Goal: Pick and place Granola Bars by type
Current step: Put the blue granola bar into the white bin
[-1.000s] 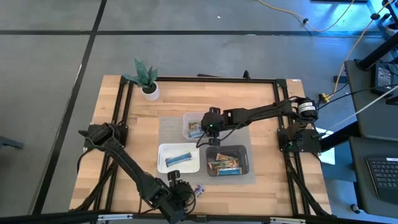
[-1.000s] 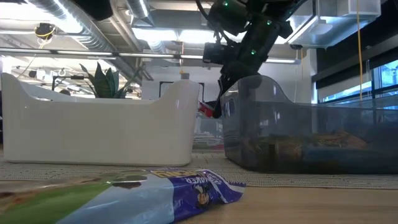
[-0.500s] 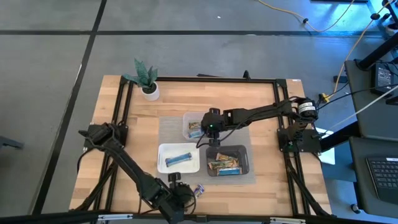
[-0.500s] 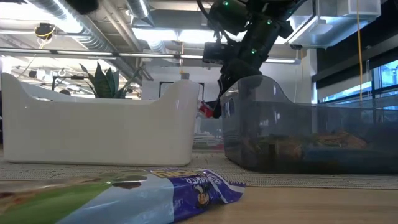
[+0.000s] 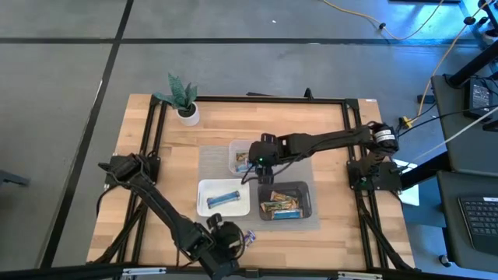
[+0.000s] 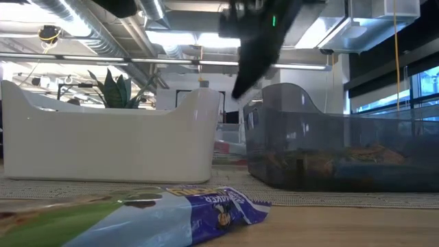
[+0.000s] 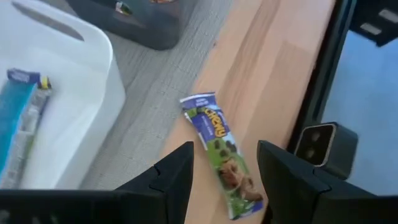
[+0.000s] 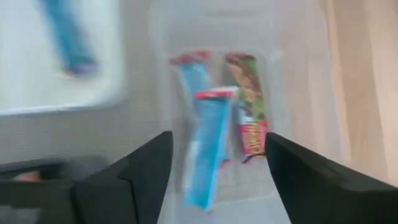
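A green-purple bar [image 5: 249, 237] lies flat on the wood near the table's front edge; it also shows in the low view [image 6: 171, 209]. My left gripper [image 5: 232, 243] hovers over it, open, with a finger on either side of the bar [image 7: 221, 149] and touching nothing. My right gripper [image 5: 259, 162] is open above the clear tray [image 5: 233, 148]. Blue, red-ended bars [image 8: 208, 149] and a green-red bar [image 8: 245, 106] lie in that tray. A blue bar [image 5: 224, 199] lies in the white tray [image 5: 202, 187]. Brown-orange bars [image 5: 282, 206] lie in the dark tray [image 5: 310, 190].
The three trays stand on a grey mat [image 5: 210, 159] at mid-table. A potted plant [image 5: 183, 97] stands at the far left corner. A black frame [image 5: 257, 99] runs around the table. Bare wood lies to the left and right of the mat.
My right gripper has gone up from the clear tray; in the low view it is now a blur higher up. The red-ended bar that showed at its fingertips no longer shows there.
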{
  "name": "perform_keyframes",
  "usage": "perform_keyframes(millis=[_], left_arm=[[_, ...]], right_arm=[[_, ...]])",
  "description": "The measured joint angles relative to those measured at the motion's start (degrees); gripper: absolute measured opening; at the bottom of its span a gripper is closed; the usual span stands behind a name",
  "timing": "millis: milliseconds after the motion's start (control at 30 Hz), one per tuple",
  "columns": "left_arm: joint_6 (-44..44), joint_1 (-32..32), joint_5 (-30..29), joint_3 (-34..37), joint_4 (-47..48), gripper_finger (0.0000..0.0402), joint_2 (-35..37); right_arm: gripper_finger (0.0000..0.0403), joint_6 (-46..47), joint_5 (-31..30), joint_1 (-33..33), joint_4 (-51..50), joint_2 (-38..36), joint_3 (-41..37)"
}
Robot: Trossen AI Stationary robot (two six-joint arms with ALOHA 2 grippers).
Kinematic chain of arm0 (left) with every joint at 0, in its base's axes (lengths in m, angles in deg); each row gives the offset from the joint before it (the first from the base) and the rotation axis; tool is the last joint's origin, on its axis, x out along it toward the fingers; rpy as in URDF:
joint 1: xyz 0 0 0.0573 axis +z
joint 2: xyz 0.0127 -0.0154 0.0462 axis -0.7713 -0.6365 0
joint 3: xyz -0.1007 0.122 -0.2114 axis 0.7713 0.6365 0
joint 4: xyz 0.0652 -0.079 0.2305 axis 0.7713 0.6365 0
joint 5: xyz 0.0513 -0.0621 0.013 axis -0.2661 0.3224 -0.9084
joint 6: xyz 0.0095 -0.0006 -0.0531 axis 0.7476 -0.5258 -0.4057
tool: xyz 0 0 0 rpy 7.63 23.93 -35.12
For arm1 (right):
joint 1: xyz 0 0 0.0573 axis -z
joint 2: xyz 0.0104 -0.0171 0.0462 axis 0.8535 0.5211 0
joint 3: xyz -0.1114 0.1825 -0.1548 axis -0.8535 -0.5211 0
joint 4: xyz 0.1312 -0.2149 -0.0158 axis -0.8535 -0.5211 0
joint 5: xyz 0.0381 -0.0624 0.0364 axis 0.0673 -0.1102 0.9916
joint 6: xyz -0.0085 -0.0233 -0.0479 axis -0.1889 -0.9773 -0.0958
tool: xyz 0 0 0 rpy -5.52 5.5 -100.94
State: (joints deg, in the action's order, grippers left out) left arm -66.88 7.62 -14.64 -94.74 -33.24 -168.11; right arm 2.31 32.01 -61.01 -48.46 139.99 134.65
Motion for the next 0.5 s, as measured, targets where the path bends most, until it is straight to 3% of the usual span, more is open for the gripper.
perform_keyframes(millis=[300, 500], left_arm=[[-2.8, -0.2, -1.6, -0.1, -4.1, 0.0169, -2.2], [-1.3, -0.3, -1.9, -0.1, -5.4, 0.0169, -2.7]], right_arm=[[0.0255, 10.7, -0.5, -11.9, -29.4, -0.3, 27.9], [0.0255, 20.1, -1.6, -26.3, -29.8, -4.9, 29.2]])
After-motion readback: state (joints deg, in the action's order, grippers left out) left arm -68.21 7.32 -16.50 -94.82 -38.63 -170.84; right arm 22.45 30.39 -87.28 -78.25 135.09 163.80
